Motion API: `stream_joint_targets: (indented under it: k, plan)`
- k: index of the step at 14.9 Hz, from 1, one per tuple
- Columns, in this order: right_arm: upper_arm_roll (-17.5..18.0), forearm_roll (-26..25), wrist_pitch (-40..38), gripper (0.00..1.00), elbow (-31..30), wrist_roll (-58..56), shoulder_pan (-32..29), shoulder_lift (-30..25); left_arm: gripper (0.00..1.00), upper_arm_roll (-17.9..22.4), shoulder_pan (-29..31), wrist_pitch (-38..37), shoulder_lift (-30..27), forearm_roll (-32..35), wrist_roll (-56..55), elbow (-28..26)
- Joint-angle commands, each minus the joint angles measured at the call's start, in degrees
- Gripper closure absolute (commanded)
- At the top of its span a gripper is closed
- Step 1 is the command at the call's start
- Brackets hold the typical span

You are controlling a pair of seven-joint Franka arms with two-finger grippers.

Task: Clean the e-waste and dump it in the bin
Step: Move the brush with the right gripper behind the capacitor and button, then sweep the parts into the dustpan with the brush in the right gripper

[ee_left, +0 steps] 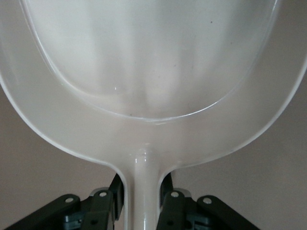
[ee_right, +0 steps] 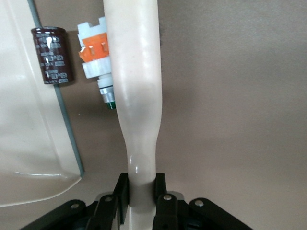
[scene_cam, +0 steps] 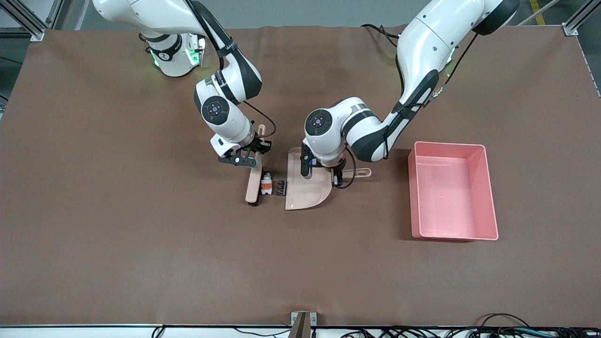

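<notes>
**Sweeping the last gap into the dustpan**

Brown cloth covers the whole table (scene_cam: 94,234), and the work sits near its middle. Largest of the things on it is the pink bin (scene_cam: 451,197), standing empty toward the left arm's end, well apart from the sweeping.

Next in size is the beige dustpan (scene_cam: 305,188), lying flat with its straight lip turned toward the brush. The left gripper (scene_cam: 337,174) has its fingers (ee_left: 117,189) closed snugly on the dustpan's handle, just where the handle leaves the pan. The pan looks empty in the left wrist view.

Beside it lies the brush (scene_cam: 254,183), its long pale body roughly parallel to the dustpan's lip. The right gripper (scene_cam: 257,149) is clamped on the brush's handle, fingers (ee_right: 121,191) pinched tight on either side.

Smallest are the two bits of e-waste, caught in the narrow lane between brush and dustpan. The white and orange part (scene_cam: 266,183) touches the brush; the dark round part (scene_cam: 281,187) sits right at the dustpan's lip, which the right wrist view confirms.

The step in hand looks to be the final push. To do it well, the brush should travel straight toward the lip, kept low on the cloth so neither piece slips under. The dustpan's lip should stay pressed flat, held steady against the shove. A slow stroke seems wise, since the round part may roll sideways out of the lane.
</notes>
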Motion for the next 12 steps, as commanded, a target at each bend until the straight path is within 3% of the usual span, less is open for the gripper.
stream_joint_targets:
  k: [1, 12]
  plan:
    - [-0.6, 1.3, 0.3, 1.0, 1.6, 0.8, 0.9, 1.0, 0.86, 0.0, -0.8, -0.5, 2.0, 0.6, -1.6, 2.3]
    - [-0.5, 1.9, 1.1, 1.0, 6.8, 1.6, 3.2, 4.9, 0.86, 0.0, -1.5, -2.1, 3.3, 0.4, -1.7, 4.2]
